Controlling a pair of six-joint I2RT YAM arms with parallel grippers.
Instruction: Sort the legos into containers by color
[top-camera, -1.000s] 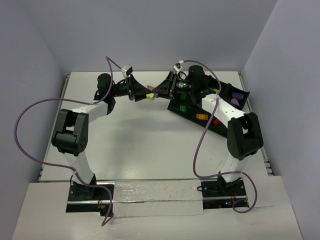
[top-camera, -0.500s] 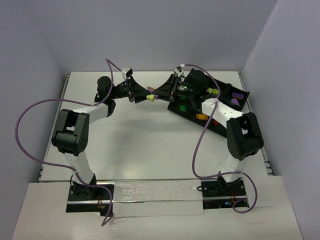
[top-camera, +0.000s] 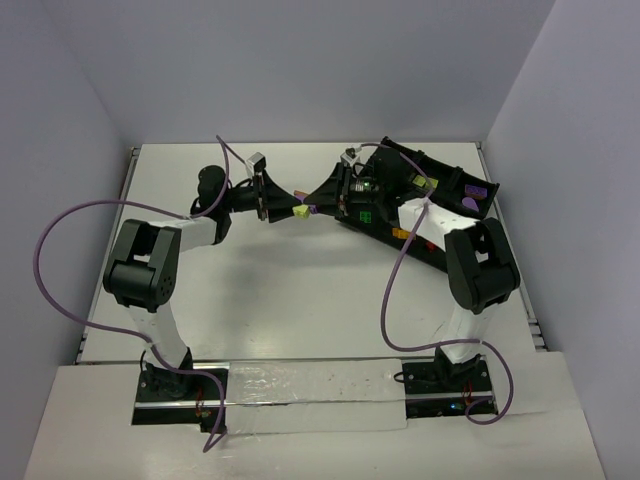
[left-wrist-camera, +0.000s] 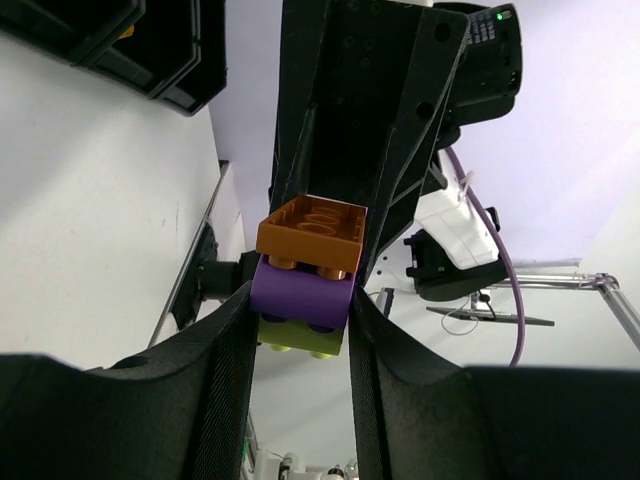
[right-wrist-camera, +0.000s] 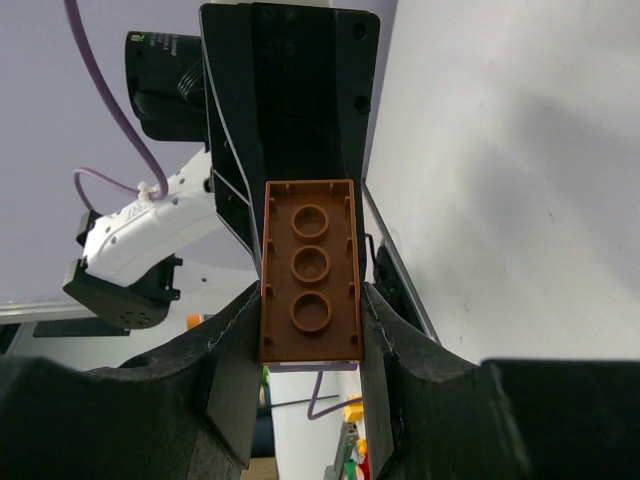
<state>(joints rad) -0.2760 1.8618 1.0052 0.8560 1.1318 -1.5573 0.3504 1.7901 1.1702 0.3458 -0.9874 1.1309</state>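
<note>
Lego stack: studded plastic, orange-purple-lime | left hand grips purple brick | right hand grips orange brick

We find the table bearing the tray at 2 o'clock, with bricks lying in its compartments. At 12 o'clock, above the table, a stack of three bricks hangs between two grippers: the left gripper at its 9 o'clock, the right gripper at its 3 o'clock. The right arm crosses over the tray.
</note>
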